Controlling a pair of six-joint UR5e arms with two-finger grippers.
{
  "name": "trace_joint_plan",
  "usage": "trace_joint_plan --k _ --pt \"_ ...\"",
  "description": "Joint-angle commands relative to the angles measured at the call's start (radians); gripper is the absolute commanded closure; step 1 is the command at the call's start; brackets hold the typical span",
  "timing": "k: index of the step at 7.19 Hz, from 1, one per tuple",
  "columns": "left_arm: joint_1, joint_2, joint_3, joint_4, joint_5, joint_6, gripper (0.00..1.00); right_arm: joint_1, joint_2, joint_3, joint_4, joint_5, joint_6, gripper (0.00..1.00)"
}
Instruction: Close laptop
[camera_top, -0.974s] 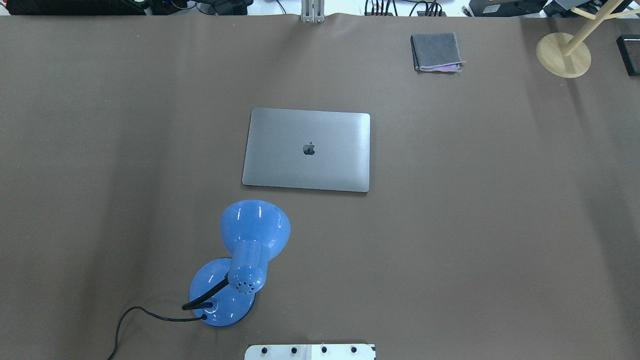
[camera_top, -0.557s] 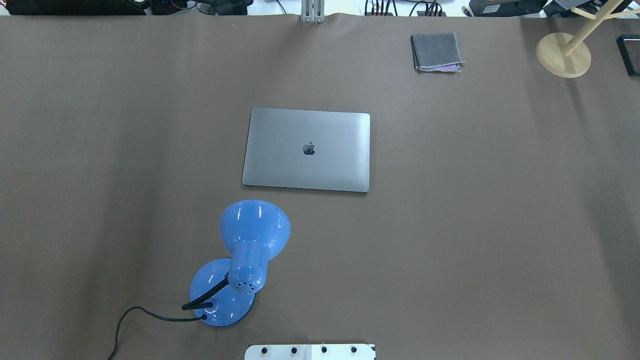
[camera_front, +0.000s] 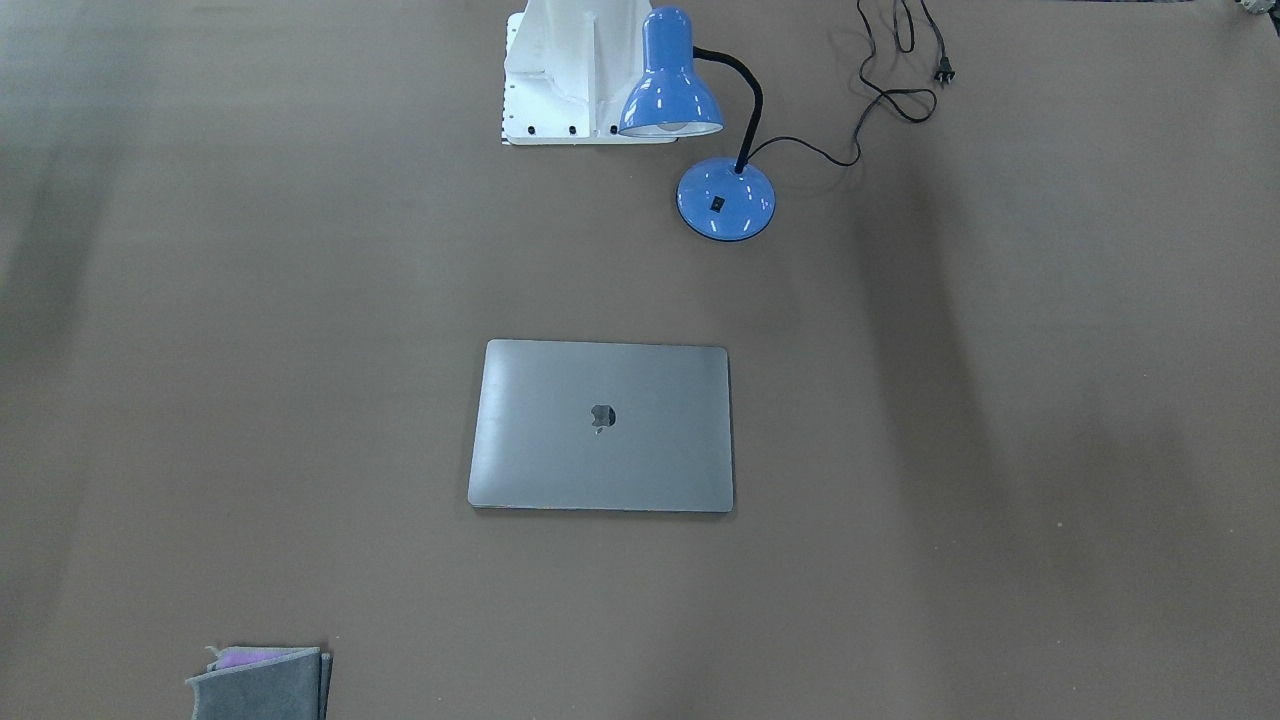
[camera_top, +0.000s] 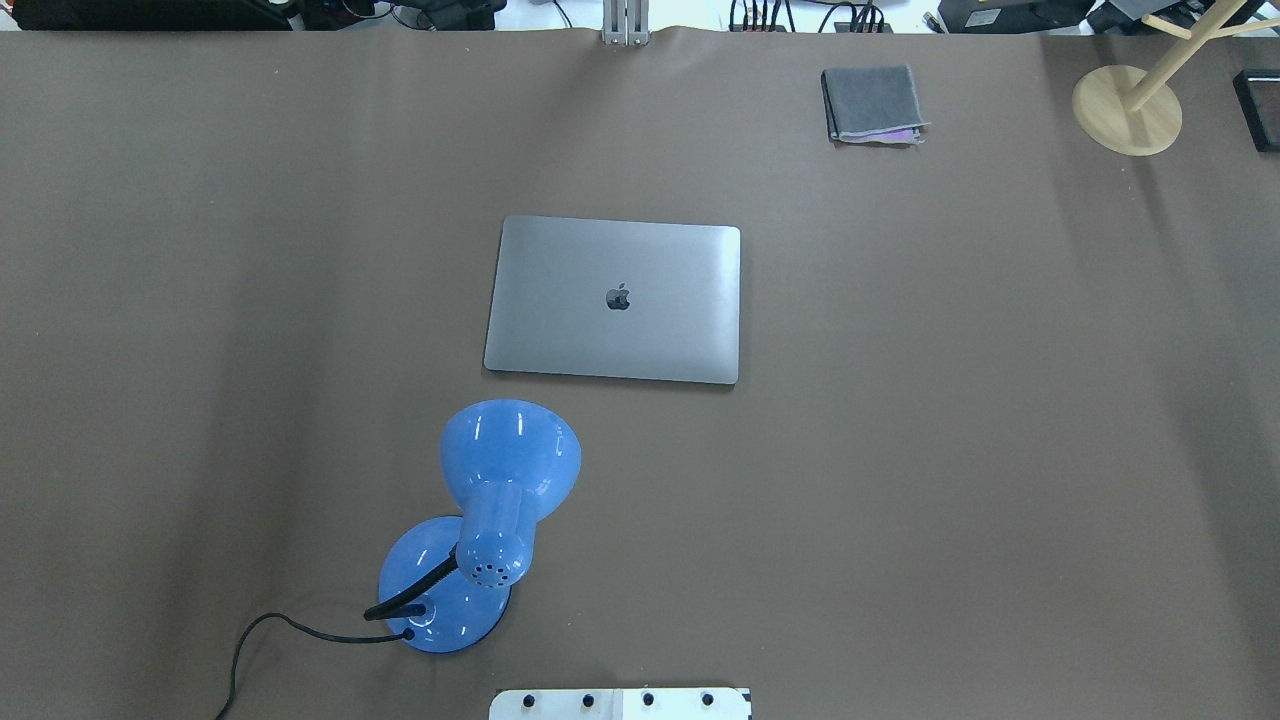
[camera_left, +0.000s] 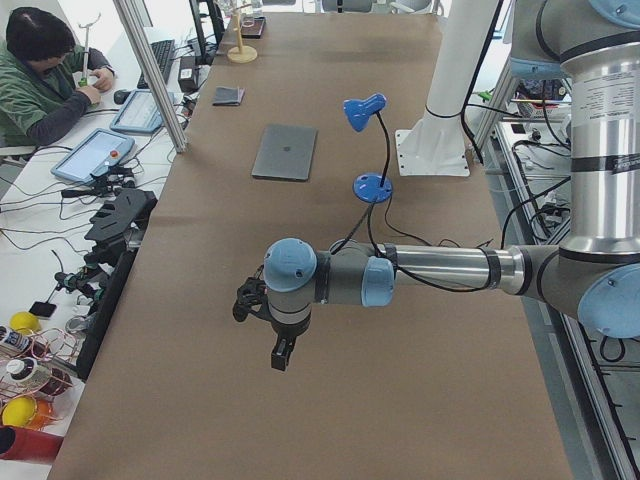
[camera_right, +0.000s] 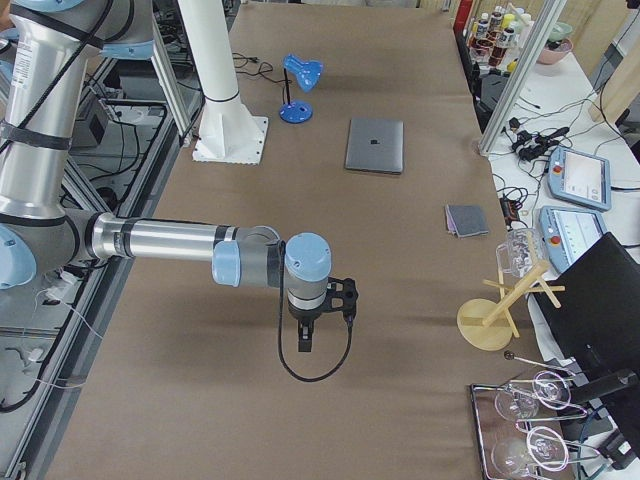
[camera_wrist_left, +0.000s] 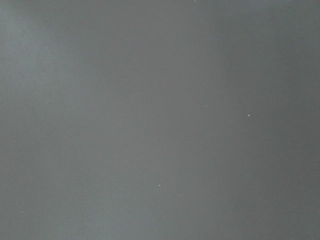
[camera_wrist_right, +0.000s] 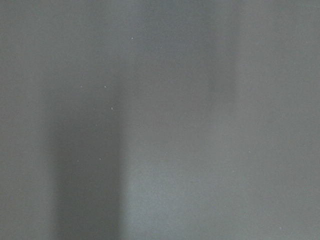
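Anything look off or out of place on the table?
Nothing spilled or damaged. The laptop lies shut and flat on the table. Only oddity: the blue lamp is unplugged, and its plug lies loose on the table.

A brown counter holds a few things. A blue lamp stands on the near side, a bit to the left. Its neck is black and bendy. A black cord runs from its round foot, and the plug lies loose on the counter. A folded grey cloth lies far off to the right, with a bit of purple under it. A wooden stand with a round foot is in the far right corner. A person in a green top sits at a desk beside the counter.
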Motion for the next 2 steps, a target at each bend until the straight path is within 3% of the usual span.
trace_joint_plan --k 1,2 --pt "0.000 0.000 0.000 0.000 0.001 0.000 0.01 0.000 0.000 0.000 0.000 0.000 0.000 0.00" --pt "0.000 0.000 0.000 0.000 0.001 0.000 0.01 0.000 0.000 0.000 0.000 0.000 0.000 0.00"
